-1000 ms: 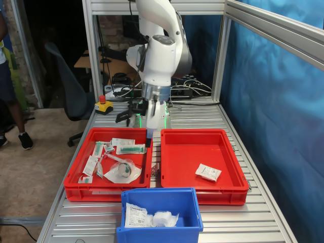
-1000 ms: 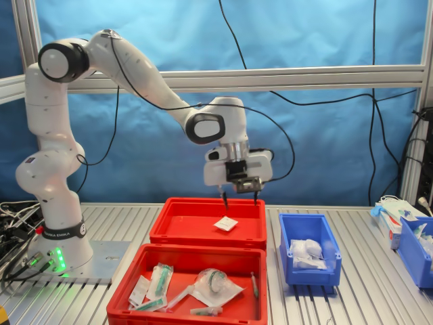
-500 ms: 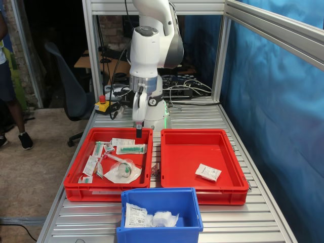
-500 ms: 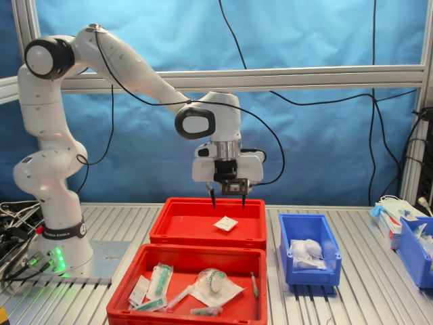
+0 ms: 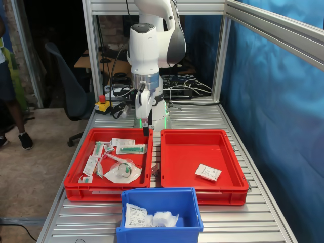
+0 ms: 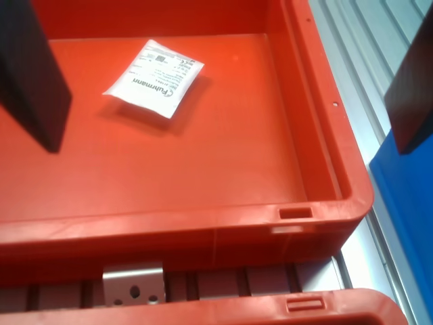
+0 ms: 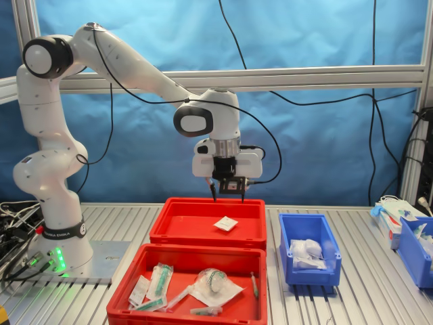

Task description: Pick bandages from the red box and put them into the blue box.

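The work surface is a table of ribbed aluminium slats (image 5: 238, 223) set inside an aluminium frame; blue sheeting (image 7: 318, 135) hangs behind it in the second exterior view, and in the first exterior view an office chair (image 5: 63, 83) and a person's legs (image 5: 10, 101) show beyond the frame; a red emergency-stop button (image 5: 103, 104) sits on the table near the arm's base.

There are two red trays; the red box (image 5: 174, 179) holds one flat white bandage packet (image 5: 208, 172) with printed text, lying toward the first exterior view's right; the twin red tray (image 5: 76, 190) beside it holds syringe packs and clear tubing with a mask (image 5: 121, 171); the packs are too jumbled to count. One blue box (image 5: 159, 234) stands in front of the trays in the first exterior view, holding two bandages (image 5: 149, 217): a flat printed packet and a soft gauze roll in clear wrap. A further blue bin (image 7: 416, 250) is cut off at the second exterior view's right edge.

The gripper (image 7: 227, 196) hangs above the red box's rim, holding nothing; its dark fingers (image 6: 30, 74) stand wide apart in the wrist view, with the packet lying between and beyond them.
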`<control>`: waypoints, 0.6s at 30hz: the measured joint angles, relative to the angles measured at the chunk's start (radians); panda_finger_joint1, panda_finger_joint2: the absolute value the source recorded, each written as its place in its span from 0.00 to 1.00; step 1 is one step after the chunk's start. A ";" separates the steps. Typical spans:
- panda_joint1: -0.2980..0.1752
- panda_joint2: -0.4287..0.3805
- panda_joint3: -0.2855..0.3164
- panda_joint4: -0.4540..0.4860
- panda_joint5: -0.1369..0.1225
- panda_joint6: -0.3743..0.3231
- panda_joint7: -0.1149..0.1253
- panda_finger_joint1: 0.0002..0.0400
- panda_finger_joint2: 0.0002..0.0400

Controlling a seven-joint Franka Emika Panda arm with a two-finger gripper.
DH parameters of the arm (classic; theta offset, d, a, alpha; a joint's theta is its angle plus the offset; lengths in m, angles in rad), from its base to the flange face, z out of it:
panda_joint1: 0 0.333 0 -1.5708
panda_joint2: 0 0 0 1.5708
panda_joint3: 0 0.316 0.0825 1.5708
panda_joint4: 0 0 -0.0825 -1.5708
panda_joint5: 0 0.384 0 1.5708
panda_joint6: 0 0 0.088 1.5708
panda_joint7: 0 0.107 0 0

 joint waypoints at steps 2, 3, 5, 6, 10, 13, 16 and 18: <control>0.000 0.000 0.000 -0.001 0.009 -0.001 -0.001 1.00 1.00; 0.000 0.000 0.000 -0.001 0.012 -0.001 -0.002 1.00 1.00; 0.000 0.000 0.000 -0.001 0.016 -0.001 -0.002 1.00 1.00; -0.001 0.000 0.001 -0.001 0.018 -0.002 -0.003 1.00 1.00; -0.001 0.000 0.001 -0.002 0.024 -0.002 -0.004 1.00 1.00; -0.001 0.000 0.001 -0.002 0.027 -0.002 -0.004 1.00 1.00; -0.002 0.000 0.001 -0.002 0.029 -0.002 -0.004 1.00 1.00; -0.003 0.000 0.001 -0.002 0.030 -0.002 -0.004 1.00 1.00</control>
